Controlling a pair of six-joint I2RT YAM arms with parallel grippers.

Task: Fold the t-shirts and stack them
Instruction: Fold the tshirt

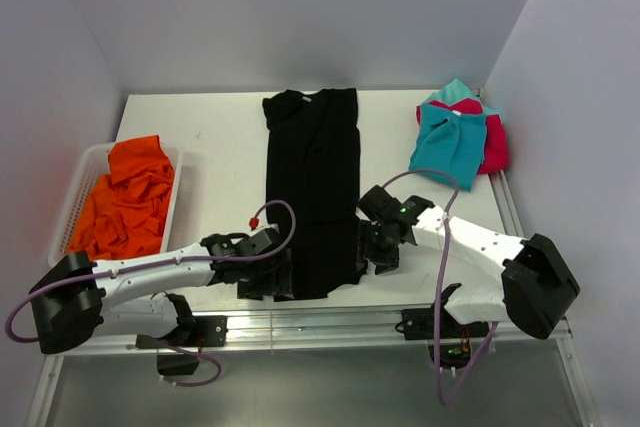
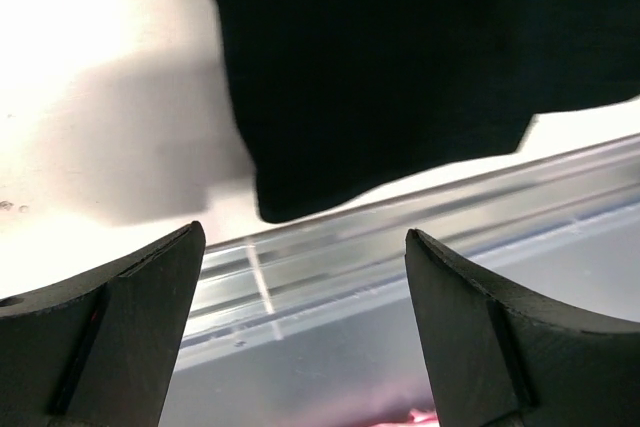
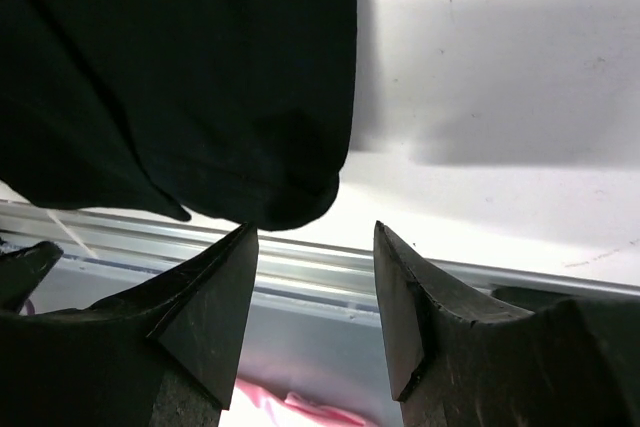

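Note:
A black t-shirt (image 1: 312,187) lies folded into a long strip down the middle of the white table. My left gripper (image 1: 272,279) is open and empty at its near left corner, with the black cloth (image 2: 400,67) just beyond the fingertips (image 2: 180,257). My right gripper (image 1: 381,255) is open and empty at the near right corner, the black hem (image 3: 200,97) just past its fingertips (image 3: 235,257). Orange shirts (image 1: 128,197) fill a basket at the left. A teal shirt (image 1: 447,142) lies on a pink-red one (image 1: 495,142) at the back right.
The white slatted basket (image 1: 72,199) stands at the table's left edge. The table's metal front rail (image 2: 420,207) runs just under both grippers and also shows in the right wrist view (image 3: 300,262). Grey walls close in the back and sides.

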